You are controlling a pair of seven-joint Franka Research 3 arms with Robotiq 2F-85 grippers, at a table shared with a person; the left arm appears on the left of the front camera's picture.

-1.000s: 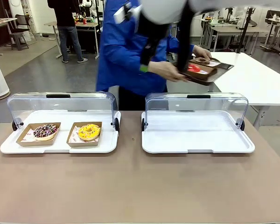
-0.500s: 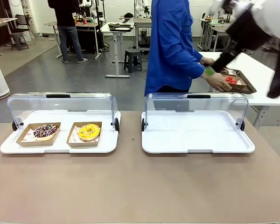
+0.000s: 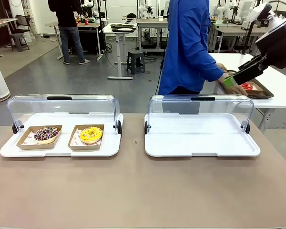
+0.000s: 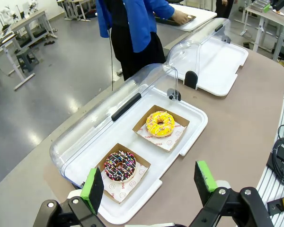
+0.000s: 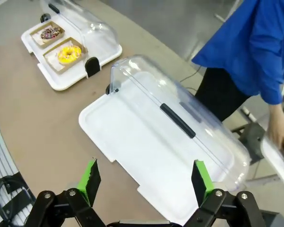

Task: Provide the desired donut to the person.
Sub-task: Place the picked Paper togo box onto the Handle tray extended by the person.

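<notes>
While the person (image 3: pixel 188 47) faces the side table at upper right, I see both donuts (image 4: pixel 160 123) just ahead of the left gripper (image 4: pixel 149 182); both grippers spread empty, right gripper (image 5: pixel 144 182) probably farther off.

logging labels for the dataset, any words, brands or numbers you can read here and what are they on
No text reads clearly in any view.
Small red print on the paper liner under the yellow donut: too small to read.
Liner under the chocolate sprinkled donut: faint marks, unreadable.
</notes>
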